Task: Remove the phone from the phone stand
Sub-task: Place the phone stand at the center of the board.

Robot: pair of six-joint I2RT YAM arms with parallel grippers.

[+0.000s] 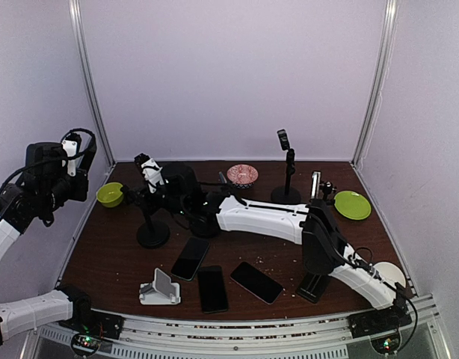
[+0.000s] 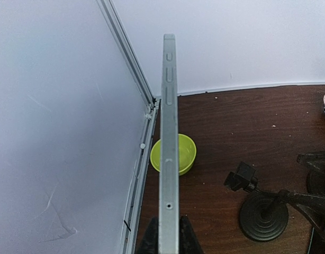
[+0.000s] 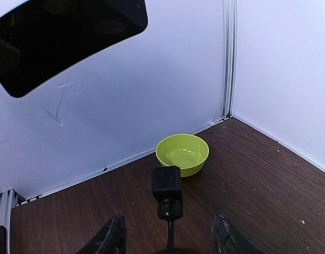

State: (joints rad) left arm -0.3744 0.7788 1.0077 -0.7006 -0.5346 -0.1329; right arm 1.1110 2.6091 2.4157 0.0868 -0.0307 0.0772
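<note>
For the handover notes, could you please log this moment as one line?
left pincer: shut on phone | right pincer: open, astride stand | phone: off stand

No words, brand names, numbers or signs can be read in any of the three views. The slim silver phone (image 2: 168,148), seen edge-on, shows only plain slots and small holes along its metal side, with no lettering. The flat black phones (image 1: 191,258) lying on the dark brown wooden table (image 1: 102,254), toward six o'clock, have blank, dark faces.
</note>
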